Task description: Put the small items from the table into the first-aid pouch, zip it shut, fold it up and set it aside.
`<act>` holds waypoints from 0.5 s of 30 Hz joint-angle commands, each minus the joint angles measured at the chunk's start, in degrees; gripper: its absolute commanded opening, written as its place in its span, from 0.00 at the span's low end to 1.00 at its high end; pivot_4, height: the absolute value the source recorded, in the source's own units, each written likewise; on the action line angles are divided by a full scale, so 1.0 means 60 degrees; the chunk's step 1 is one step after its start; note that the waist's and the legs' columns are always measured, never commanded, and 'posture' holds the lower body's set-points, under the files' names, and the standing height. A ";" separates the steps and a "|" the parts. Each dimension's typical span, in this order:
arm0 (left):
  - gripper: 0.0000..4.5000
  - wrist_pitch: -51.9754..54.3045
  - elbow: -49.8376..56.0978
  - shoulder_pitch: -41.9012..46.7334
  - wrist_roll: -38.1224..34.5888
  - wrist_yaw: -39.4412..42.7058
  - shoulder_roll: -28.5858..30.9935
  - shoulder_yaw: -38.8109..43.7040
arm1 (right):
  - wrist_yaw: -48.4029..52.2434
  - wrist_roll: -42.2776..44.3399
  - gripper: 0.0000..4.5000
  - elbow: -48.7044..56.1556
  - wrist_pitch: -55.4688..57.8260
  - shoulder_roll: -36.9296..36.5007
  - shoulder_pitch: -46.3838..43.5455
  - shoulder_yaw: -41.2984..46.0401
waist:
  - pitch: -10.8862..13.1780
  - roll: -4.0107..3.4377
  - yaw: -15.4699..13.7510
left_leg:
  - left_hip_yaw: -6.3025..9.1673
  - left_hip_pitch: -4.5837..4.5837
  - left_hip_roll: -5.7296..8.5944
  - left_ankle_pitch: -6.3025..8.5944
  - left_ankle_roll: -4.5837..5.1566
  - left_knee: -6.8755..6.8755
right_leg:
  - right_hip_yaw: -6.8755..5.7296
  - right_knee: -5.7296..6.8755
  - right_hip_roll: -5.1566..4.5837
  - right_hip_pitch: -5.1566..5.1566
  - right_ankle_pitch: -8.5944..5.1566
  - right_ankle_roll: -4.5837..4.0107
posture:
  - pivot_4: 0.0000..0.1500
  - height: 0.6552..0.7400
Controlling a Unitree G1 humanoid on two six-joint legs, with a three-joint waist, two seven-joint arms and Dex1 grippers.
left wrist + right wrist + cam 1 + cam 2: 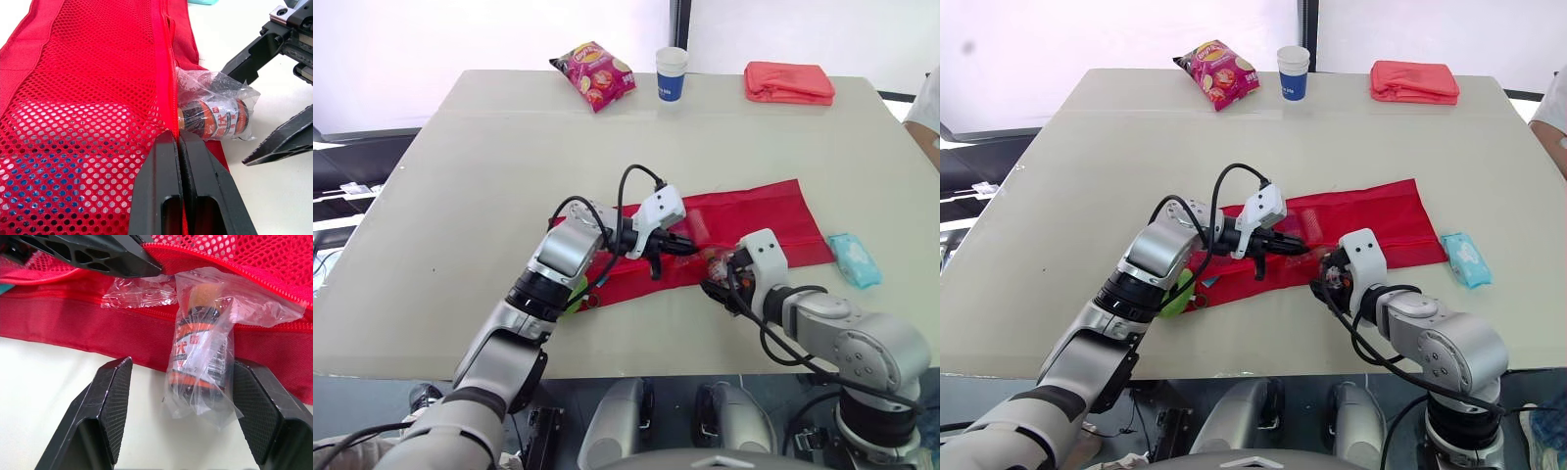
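- head views: a red pouch [744, 220] lies opened out flat across the middle of the pale table [460, 196], its long side running away to the robot's right.
- the left gripper [680, 245] sits over the pouch's near edge. the right gripper [715, 276] is just beside it at the same edge, with a small bagged bottle [717, 262] at its tips.
- a blue packet [854, 259] lies on the table just off the pouch's right end.
- at the far edge, well apart from the pouch, are a pink snack bag [595, 74], a blue-and-white paper cup [672, 73] and a folded red cloth [789, 82].
- left wrist view: the left gripper's two black fingers are pressed together, pinching the pouch's bright red zip seam where the mesh panel meets it.
- something blue shows dimly through the mesh; what it is cannot be told.
- the bottle, dark with orange bands and wrapped in clear plastic, lies right against the seam beside the pinch, half over the pouch's edge. the right gripper's fingers are spread on either side of it.
- right wrist view: the right gripper is wide open and grips nothing. the bottle stands between its fingers, the bag touching one finger, with bare table between it and the other.
- the bottle's top end stops short of the mesh edge, its lower end on the table. a left finger tip rests on the pouch just above it.
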State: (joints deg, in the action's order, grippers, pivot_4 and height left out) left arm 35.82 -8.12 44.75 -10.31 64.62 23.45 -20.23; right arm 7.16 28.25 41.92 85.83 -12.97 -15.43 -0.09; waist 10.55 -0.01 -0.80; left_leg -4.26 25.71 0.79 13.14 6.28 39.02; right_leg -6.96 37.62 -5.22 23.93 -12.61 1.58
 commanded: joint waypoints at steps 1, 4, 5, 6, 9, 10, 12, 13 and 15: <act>0.00 -0.0026 0.0245 0.0185 -0.0158 0.0042 0.0019 0.0179 | -0.0044 -0.0223 0.39 0.0056 -0.0565 -0.0011 -0.0024 -0.0066 | 0.0000 0.0000 0.0001 | 0.0001 0.0000 0.0000 0.0000 0.0000 0.0000 | 0.0000 0.0000 0.0000 0.0000 -0.0001 0.0001 | 1.00 1.00; 0.00 -0.0012 0.0267 0.0172 -0.0167 0.0048 0.0027 0.0181 | -0.0066 -0.0290 0.19 0.0077 -0.0647 0.0121 0.0039 0.0038 | 0.0000 0.0000 -0.0002 | 0.0000 0.0001 0.0000 0.0000 0.0000 0.0000 | 0.0000 0.0000 0.0000 0.0000 0.0000 0.0001 | 1.00 1.00; 0.00 -0.0007 0.0274 0.0167 -0.0174 0.0055 0.0032 0.0183 | -0.0094 -0.0289 0.19 0.0108 -0.0634 0.0224 0.0053 0.0134 | 0.0000 0.0000 -0.0001 | 0.0000 0.0001 0.0000 0.0000 0.0000 0.0000 | 0.0000 0.0000 0.0000 0.0000 0.0000 0.0001 | 1.00 1.00; 0.00 -0.0005 0.0277 0.0164 -0.0181 0.0061 0.0034 0.0185 | -0.0133 -0.0293 0.19 0.0136 -0.0620 0.0343 0.0061 0.0241 | 0.0000 0.0000 0.0000 | 0.0000 0.0000 0.0000 0.0000 0.0000 0.0000 | 0.0000 0.0000 0.0000 0.0000 0.0000 0.0000 | 1.00 1.00; 0.00 -0.0001 0.0272 0.0162 -0.0197 0.0078 0.0035 0.0188 | -0.0401 -0.0402 0.19 0.0199 -0.0507 0.0889 0.0002 0.0699 | 0.0000 0.0000 -0.0002 | 0.0000 0.0000 -0.0001 -0.0001 -0.0001 0.0000 | 0.0001 0.0001 0.0001 0.0000 0.0001 -0.0001 | 1.00 1.00; 0.00 0.0005 0.0288 0.0152 -0.0206 0.0084 0.0045 0.0193 | -0.0495 -0.0449 0.19 0.0236 -0.0453 0.1043 -0.0026 0.0800 | 0.0000 0.0000 -0.0002 | 0.0001 0.0001 -0.0001 -0.0001 -0.0001 0.0000 | 0.0000 0.0001 0.0001 0.0000 0.0001 -0.0001 | 1.00 1.00; 0.00 0.0049 0.0288 0.0157 -0.0243 0.0075 0.0031 0.0216 | -0.0806 -0.0600 0.19 0.0332 -0.0291 0.1564 -0.0101 0.1080 | 0.0000 0.0000 -0.0001 | 0.0000 0.0001 -0.0001 -0.0001 -0.0001 0.0000 | 0.0000 0.0000 0.0001 0.0000 0.0001 -0.0001 | 1.00 1.00; 0.00 0.0058 0.0273 0.0168 -0.0256 0.0071 0.0024 0.0222 | -0.0963 -0.0688 0.19 0.0379 -0.0212 0.1798 -0.0128 0.1172 | 0.0000 0.0000 0.0000 | 0.0000 0.0001 -0.0001 -0.0001 -0.0002 0.0000 | 0.0000 0.0001 0.0001 0.0000 0.0001 -0.0001 | 1.00 1.00; 0.00 0.0088 0.0240 0.0192 -0.0288 0.0064 0.0007 0.0235 | -0.1209 -0.0840 0.19 0.0466 -0.0052 0.2209 -0.0152 0.1286 | -0.0001 -0.0002 0.0006 | 0.0000 0.0000 -0.0001 -0.0001 -0.0004 -0.0002 | 0.0001 0.0002 0.0002 0.0001 0.0001 -0.0001 | 1.00 1.00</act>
State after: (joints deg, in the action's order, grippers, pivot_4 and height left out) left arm 36.23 -8.11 44.75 -10.86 64.67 23.52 -20.08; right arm 1.13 23.88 41.96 85.20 -0.38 -15.17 6.46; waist 10.55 -0.02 -0.77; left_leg -4.26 25.70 0.78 13.13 6.25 39.00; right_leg -6.95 37.63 -5.18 23.94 -12.60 1.57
